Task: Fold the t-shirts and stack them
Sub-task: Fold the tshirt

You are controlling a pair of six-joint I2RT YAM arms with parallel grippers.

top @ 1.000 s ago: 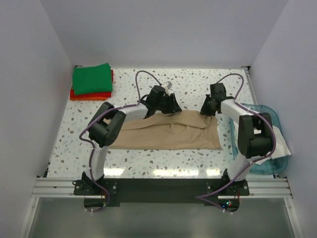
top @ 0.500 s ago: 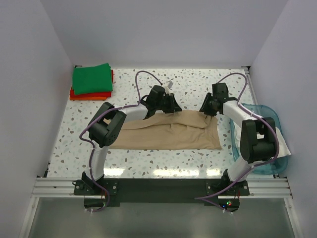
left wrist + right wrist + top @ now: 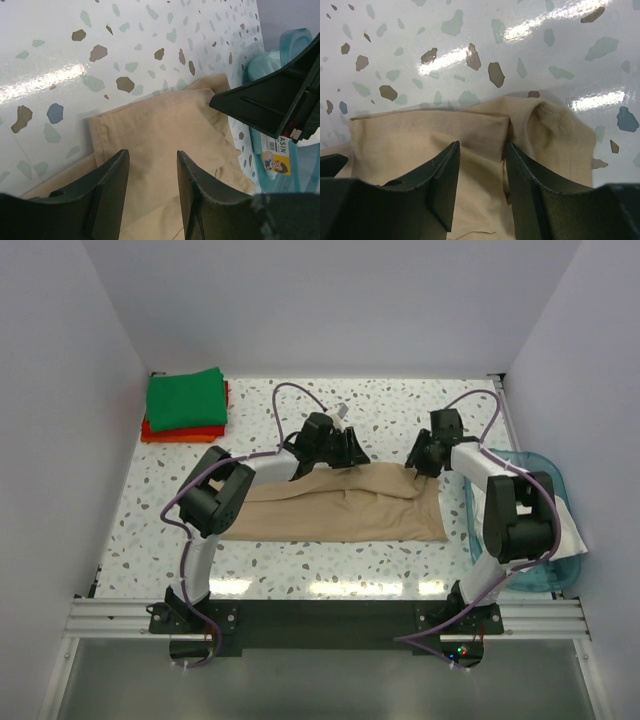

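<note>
- Tan shirt [image 3: 345,505]: lies flat, folded into a long band across the middle of the counter [image 3: 330,565], with its long side parallel to the near edge.
- Left jaws: open over the shirt's far edge, right of centre. The left wrist view shows a gap between the fingers [image 3: 107,200] with only cloth below and nothing pinched.
- Right jaws: open at the shirt's far right corner. The right wrist view shows the fingers [image 3: 442,185] apart, straddling a fold.
- Edges: a bare strip of counter runs along the shirt's near edge. The right end stops near the blue tub [image 3: 547,466] but apart from it.
- Open room: there is bare counter beyond the far edge and to the left.
- Stack: a green shirt [image 3: 186,398] lies on a red-orange shirt [image 3: 180,432] in the far left corner, well apart from the tan one.
- Tub: it holds whitish cloth [image 3: 570,530].
- Top view only: the stack, the tub contents and the shirt's full outline.
- Left wrist view only: a stitched hem corner lying on a lower layer, and a sticker [image 3: 277,161] by the tub.
- Right wrist view only: a bunched ridge of cloth right of the fold.
</note>
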